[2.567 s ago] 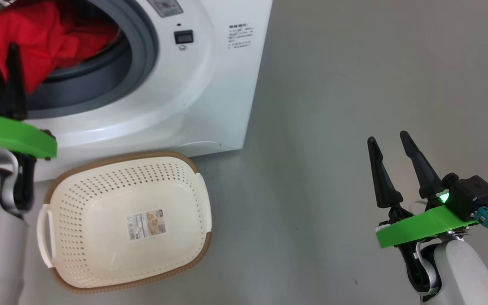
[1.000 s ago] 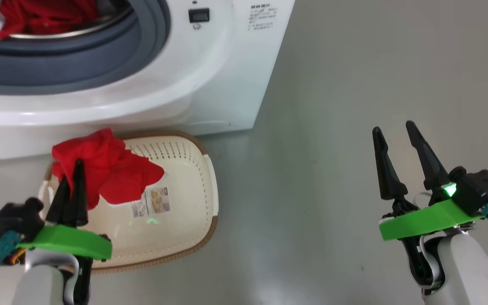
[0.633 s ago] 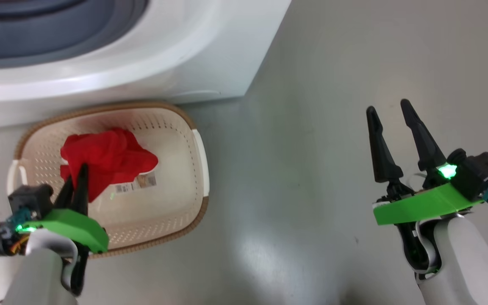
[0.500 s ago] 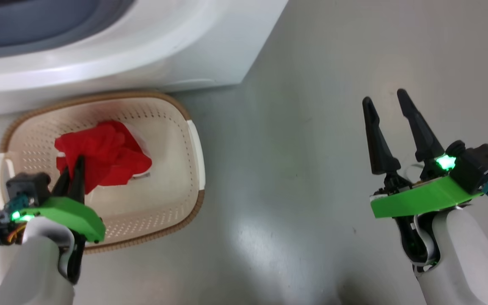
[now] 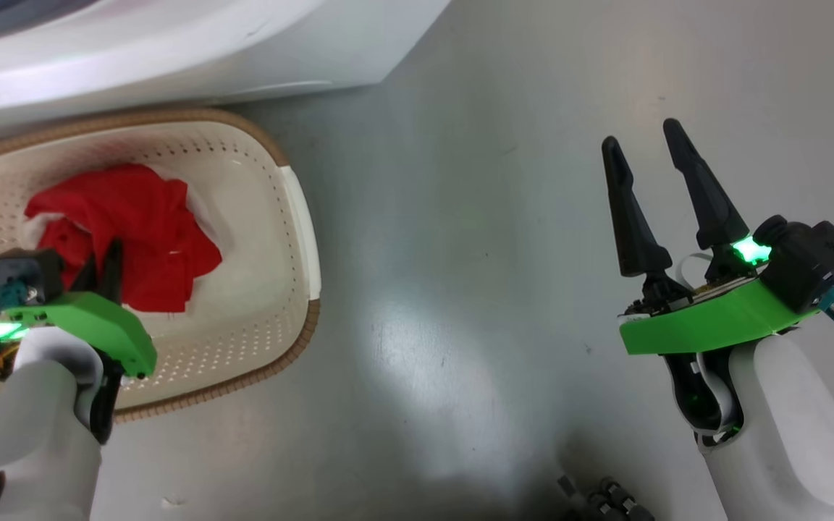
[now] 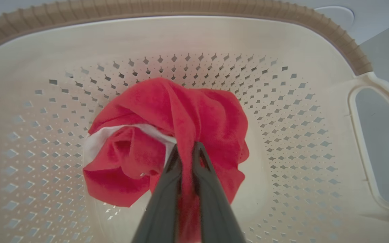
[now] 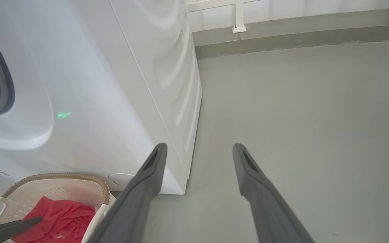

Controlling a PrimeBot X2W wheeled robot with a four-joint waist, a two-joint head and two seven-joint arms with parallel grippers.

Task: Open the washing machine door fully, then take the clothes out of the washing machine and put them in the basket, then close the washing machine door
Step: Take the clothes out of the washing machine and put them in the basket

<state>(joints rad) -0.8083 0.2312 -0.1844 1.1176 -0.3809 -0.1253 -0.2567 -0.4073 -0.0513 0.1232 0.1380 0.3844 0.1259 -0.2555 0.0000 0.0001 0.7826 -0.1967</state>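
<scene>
A red garment with white trim from the clothes hangs into the cream basket, its lower folds resting on the basket bottom. My left gripper is shut on a fold of it, inside the basket. In the head view the garment lies in the basket with the left gripper over it. My right gripper stands open and holds nothing, over bare floor to the right. The washing machine stands behind the basket. Its door is out of view.
The grey floor stretches right of the basket and the machine. The machine's grey rubber ring shows at the far left of the right wrist view. A wall base runs along the back.
The head camera has tilted down, so the machine has slid up and partly out of the picture. My left gripper has carried the red garment from the drum down into the basket. The right gripper stays open.
</scene>
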